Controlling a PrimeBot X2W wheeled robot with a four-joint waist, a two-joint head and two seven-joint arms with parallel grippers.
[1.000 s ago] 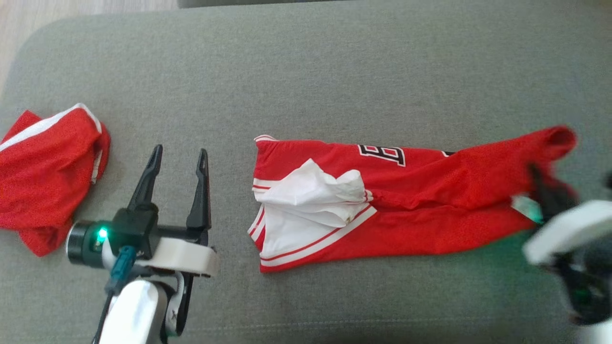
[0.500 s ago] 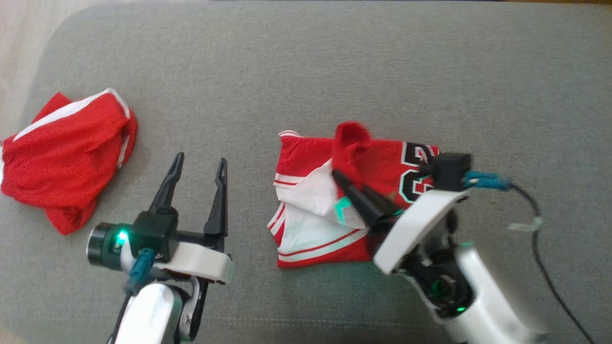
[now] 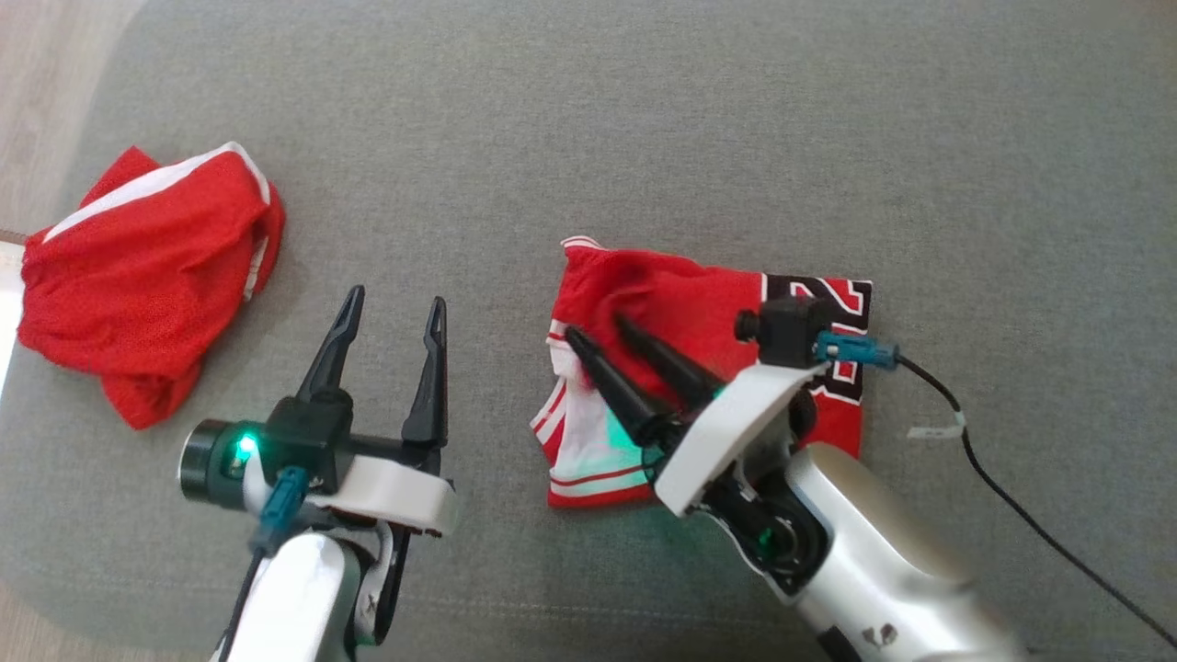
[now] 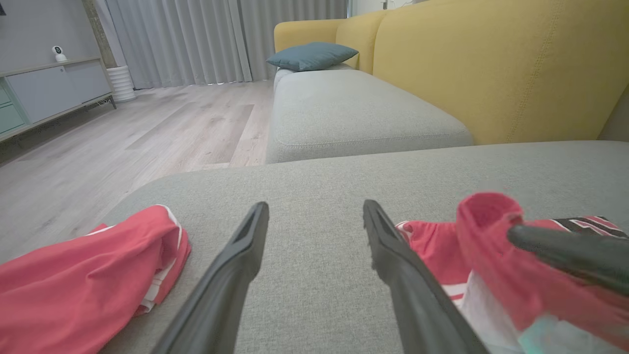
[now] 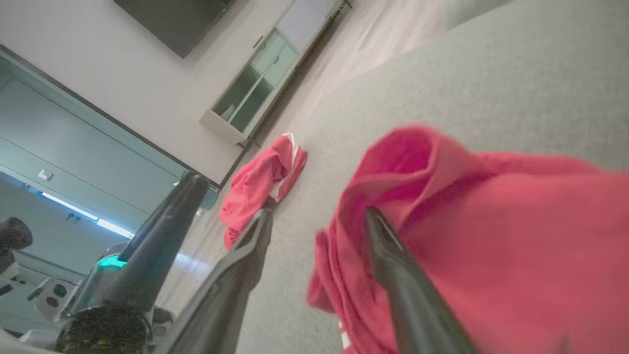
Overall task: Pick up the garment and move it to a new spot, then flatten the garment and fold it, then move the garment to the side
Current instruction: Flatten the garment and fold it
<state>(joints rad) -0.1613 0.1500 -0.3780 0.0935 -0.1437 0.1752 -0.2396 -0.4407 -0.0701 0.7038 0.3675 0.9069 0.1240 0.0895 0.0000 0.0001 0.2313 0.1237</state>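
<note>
The garment (image 3: 685, 294), a red jersey with white trim and black numerals, lies folded over itself on the grey cushion (image 3: 644, 138). My right gripper (image 3: 596, 326) is open above its left part, fingers apart and pointing up-left, with a raised red fold lying loose against them. The right wrist view shows that fold (image 5: 491, 246) beside the right gripper (image 5: 317, 215). My left gripper (image 3: 396, 298) stands open over bare cushion to the left of the garment. In the left wrist view the left gripper (image 4: 315, 206) has the garment (image 4: 484, 216) on its right.
A second red garment (image 3: 147, 276) is bunched at the cushion's left end, near the edge and the wooden floor (image 3: 46, 83). A black cable (image 3: 1011, 496) trails from my right wrist. A yellow sofa back (image 4: 491, 64) and another grey seat (image 4: 354, 113) lie beyond.
My right gripper carried the garment's right end leftward over the rest, halving its length, then opened and let the fold go. The camera shifted; the left gripper stayed open.
</note>
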